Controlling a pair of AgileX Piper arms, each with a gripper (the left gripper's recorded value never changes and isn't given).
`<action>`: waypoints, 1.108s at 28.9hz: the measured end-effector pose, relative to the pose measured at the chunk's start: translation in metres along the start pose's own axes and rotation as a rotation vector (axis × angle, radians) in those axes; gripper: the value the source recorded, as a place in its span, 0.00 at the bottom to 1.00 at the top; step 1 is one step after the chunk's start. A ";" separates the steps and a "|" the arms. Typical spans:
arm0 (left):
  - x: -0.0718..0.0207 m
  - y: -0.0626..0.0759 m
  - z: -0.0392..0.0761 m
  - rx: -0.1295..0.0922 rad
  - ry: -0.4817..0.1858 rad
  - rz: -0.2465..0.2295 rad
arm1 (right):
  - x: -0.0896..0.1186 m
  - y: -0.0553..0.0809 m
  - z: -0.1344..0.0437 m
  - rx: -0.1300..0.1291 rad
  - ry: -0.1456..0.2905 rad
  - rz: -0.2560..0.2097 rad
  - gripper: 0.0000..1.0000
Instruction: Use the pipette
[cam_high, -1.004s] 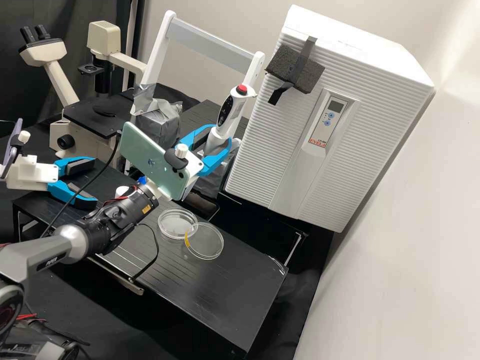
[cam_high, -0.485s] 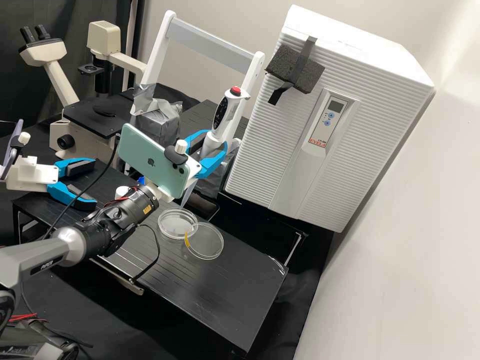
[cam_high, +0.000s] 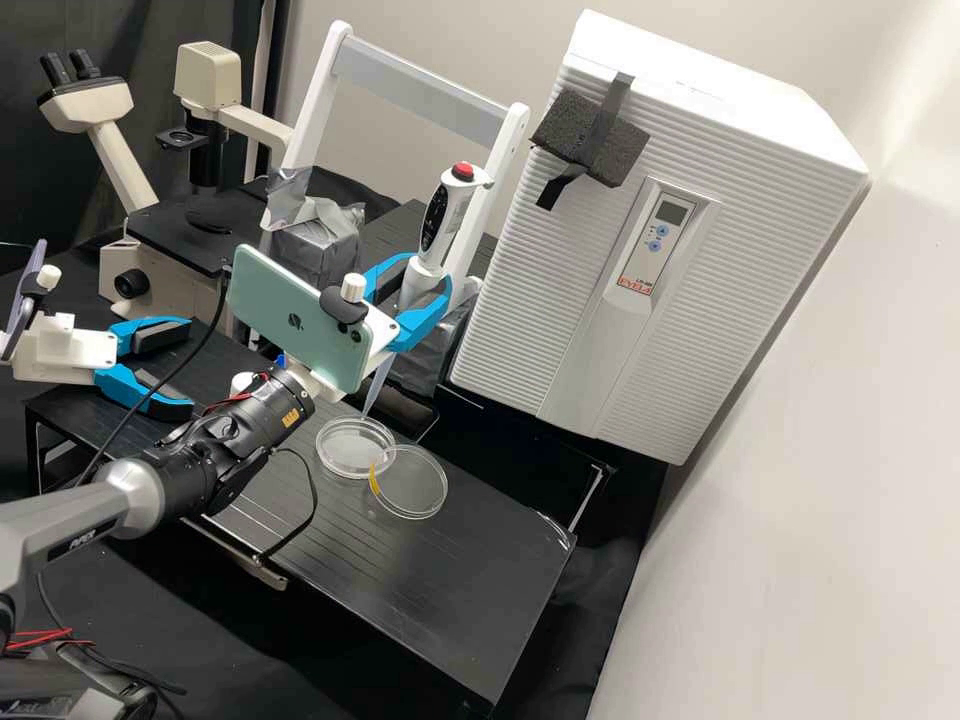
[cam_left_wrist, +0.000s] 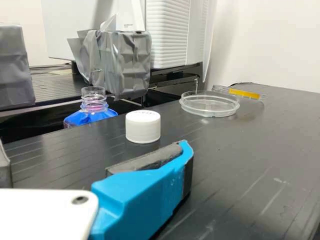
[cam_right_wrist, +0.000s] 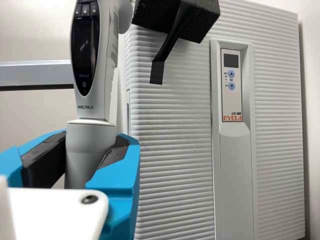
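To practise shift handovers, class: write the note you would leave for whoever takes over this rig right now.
Right tool shut on the pipette, tip close above the dish without the yellow strip.
Left tool open and empty, low over the bench.
Bottle uncapped, cap beside it.
Done: pipette picked up.
Left: probably dispensing into the dish; whether the tip holds liquid cannot be told.

Red letters stand on the front panel (cam_right_wrist: 231, 118) of the white machine (cam_high: 700, 200), just under its small screen and two round blue buttons. Small grey letters stand on the pipette (cam_right_wrist: 95, 60), below its dark window. Tiny white letters run along my right arm (cam_high: 75, 540). A little dark sign sits on the back of the green phone (cam_high: 296, 322). The yellow label (cam_left_wrist: 244, 93) on the dish lid (cam_high: 410, 482) is too small for me to read.
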 end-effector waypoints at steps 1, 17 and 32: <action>0.0000 0.000 0.000 0.000 0.000 0.000 | 0.000 0.000 0.000 -0.004 0.000 0.000 0.00; -0.0176 0.039 -0.022 -0.029 0.078 0.137 | 0.001 -0.003 0.001 -0.032 0.005 -0.014 0.00; -0.0258 0.118 -0.026 -0.028 0.066 0.405 | 0.064 -0.028 -0.063 0.034 0.158 -0.134 0.00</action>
